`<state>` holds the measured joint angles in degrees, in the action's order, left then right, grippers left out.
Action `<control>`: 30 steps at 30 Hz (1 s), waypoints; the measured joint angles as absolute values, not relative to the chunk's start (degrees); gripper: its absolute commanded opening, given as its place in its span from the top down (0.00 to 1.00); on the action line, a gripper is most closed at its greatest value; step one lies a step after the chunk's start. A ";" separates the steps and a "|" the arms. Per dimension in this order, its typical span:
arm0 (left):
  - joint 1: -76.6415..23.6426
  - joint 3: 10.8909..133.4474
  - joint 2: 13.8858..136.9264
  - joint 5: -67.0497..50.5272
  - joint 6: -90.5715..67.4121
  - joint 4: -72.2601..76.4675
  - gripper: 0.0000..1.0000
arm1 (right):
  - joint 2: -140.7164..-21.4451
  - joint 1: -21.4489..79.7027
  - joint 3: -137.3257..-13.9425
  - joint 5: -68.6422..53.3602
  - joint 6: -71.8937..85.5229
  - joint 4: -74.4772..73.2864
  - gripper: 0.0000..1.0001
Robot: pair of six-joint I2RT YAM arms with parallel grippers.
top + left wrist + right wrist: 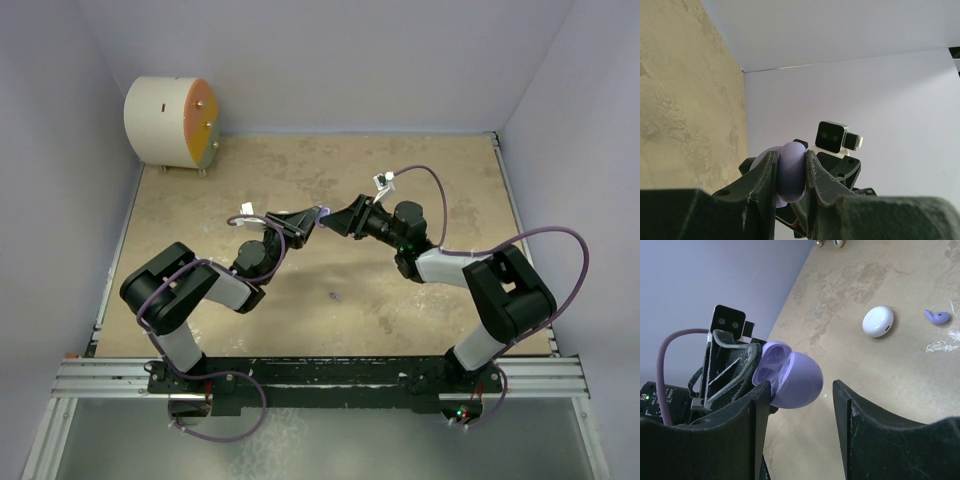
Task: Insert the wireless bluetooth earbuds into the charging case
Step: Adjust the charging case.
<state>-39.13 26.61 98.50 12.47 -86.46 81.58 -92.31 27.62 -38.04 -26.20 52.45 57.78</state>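
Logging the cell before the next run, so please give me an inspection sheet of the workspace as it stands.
Surface: tan mottled tabletop, with white scuffs.
Job's things: lilac case, lid open, held off the table; one lilac earbud lying loose; white case closed, on the table near it; other buds not seen.
Clutter: white drum with an orange face in the far left corner.
Grippers: left gripper shut on the lilac case; right gripper open, one finger on each side of the case.
Cables: purple cables loop off both arms.
Surroundings: plain walls on three sides; metal rail at the near edge.
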 measured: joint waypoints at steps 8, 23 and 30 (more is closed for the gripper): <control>-39.16 26.63 98.50 12.19 -86.56 81.87 1.00 | -92.44 27.35 -38.04 -26.63 53.19 59.44 0.52; -39.31 26.65 98.59 12.16 -86.63 82.30 0.92 | -92.58 27.20 -38.04 -26.72 54.48 60.01 0.67; -39.35 26.68 98.59 12.16 -86.61 82.72 0.84 | -92.58 26.98 -38.02 -26.81 54.92 60.53 0.67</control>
